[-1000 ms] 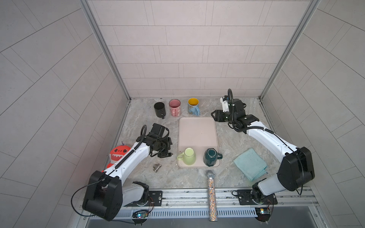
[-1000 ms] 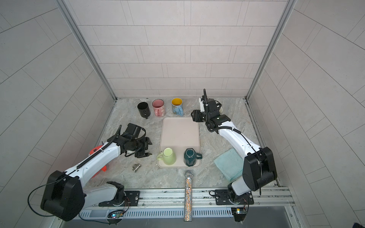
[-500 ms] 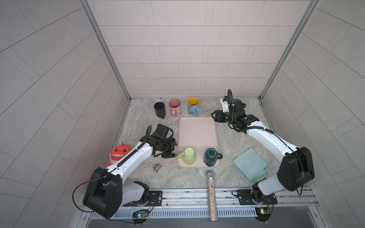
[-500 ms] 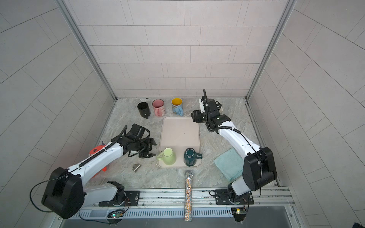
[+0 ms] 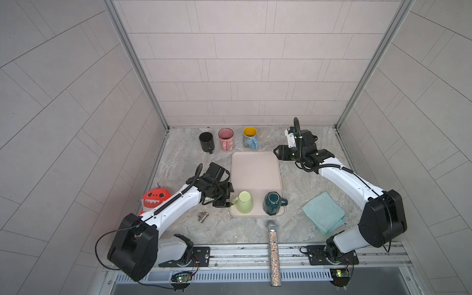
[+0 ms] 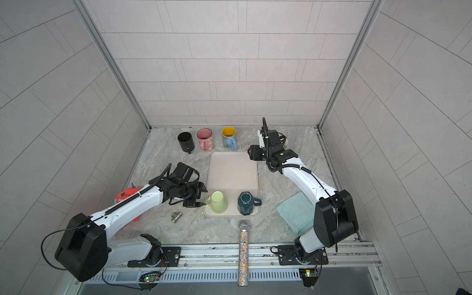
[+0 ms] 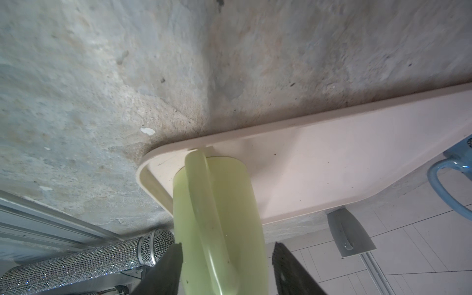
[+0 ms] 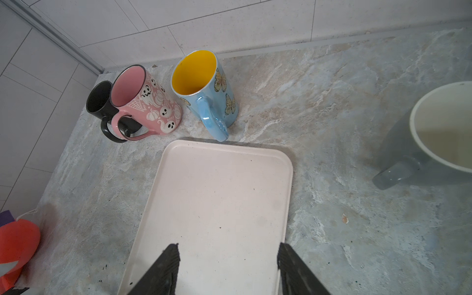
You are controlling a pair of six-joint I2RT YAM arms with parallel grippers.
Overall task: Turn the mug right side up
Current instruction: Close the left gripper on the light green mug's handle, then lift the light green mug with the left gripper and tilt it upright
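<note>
Mug (image 5: pixel 244 202) at corner of tray (image 5: pixel 255 173)

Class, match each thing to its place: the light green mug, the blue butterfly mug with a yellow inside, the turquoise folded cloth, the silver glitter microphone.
Things:
1. light green mug
2. blue butterfly mug with a yellow inside
3. turquoise folded cloth
4. silver glitter microphone

Places:
A. right of the pale pink tray
B. on the tray's front left corner
C. in front of the tray
D. behind the tray

Pairs: 1-B, 2-D, 3-A, 4-C
</note>
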